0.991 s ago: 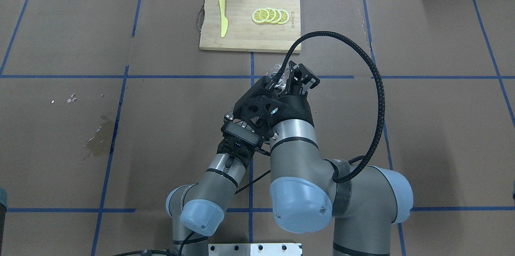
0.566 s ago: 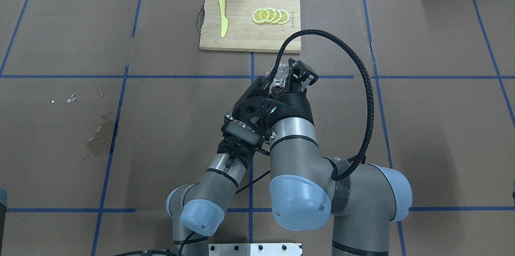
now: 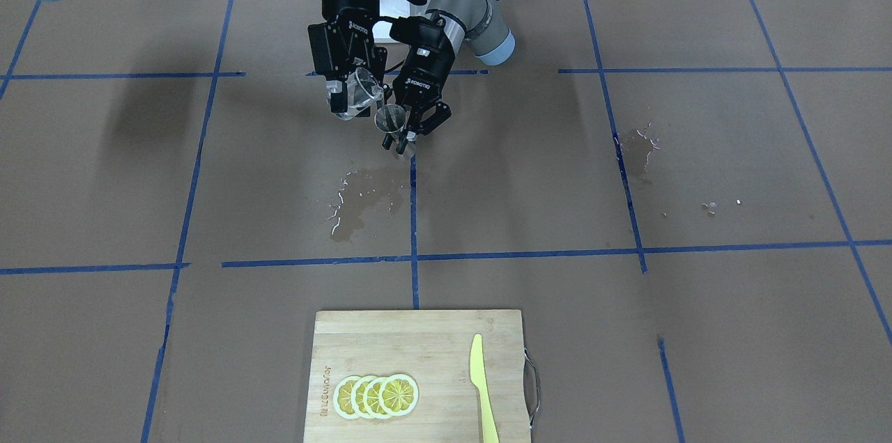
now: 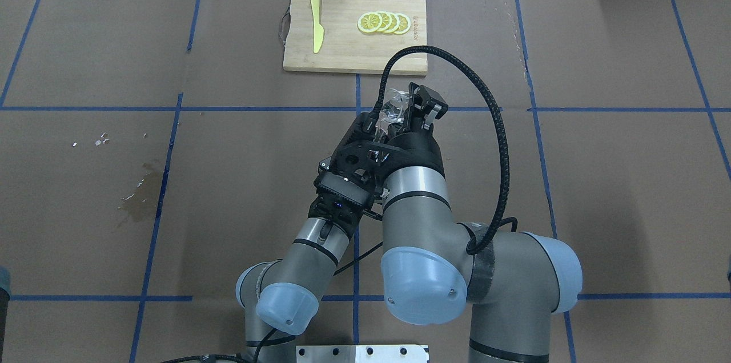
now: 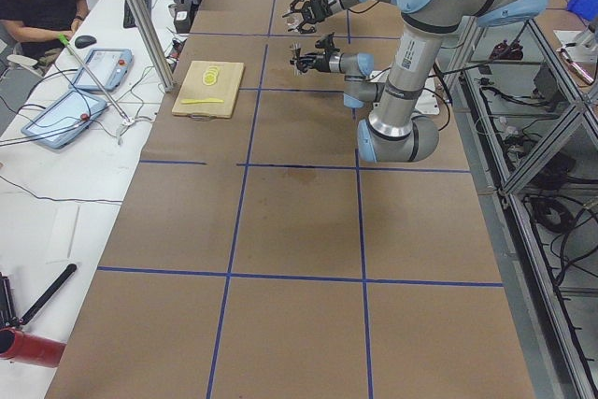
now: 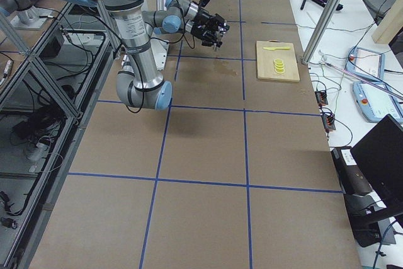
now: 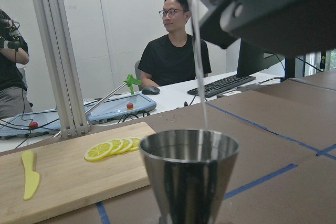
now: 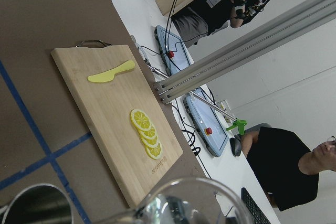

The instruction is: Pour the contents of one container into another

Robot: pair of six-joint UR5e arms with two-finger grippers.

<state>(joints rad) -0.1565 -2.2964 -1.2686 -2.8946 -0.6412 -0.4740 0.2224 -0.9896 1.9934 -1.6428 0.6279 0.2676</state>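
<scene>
Left gripper (image 3: 401,135) fingers are clamping the steel jigger (image 7: 189,174) above the tabletop (image 3: 697,150). Right gripper (image 3: 354,96) fingers are holding the clear glass cup (image 3: 362,86) tilted just above it, and a thin stream (image 7: 196,56) is falling into the jigger. Puddle (image 3: 366,196) is sitting underneath. Beyond that is the cutting board (image 3: 432,345) with lemon slices (image 3: 376,395) and a yellow knife (image 3: 481,387).

We see a long table (image 4: 599,180) covered in brown paper and crossed by blue tape lines (image 4: 85,108), a white desk (image 5: 56,184) along its far side carrying two tablets (image 5: 65,119), aluminium posts (image 7: 55,56) rising at the desk's edge, a seated operator (image 7: 176,56) in black, and a plain white wall (image 7: 115,19) behind him.
</scene>
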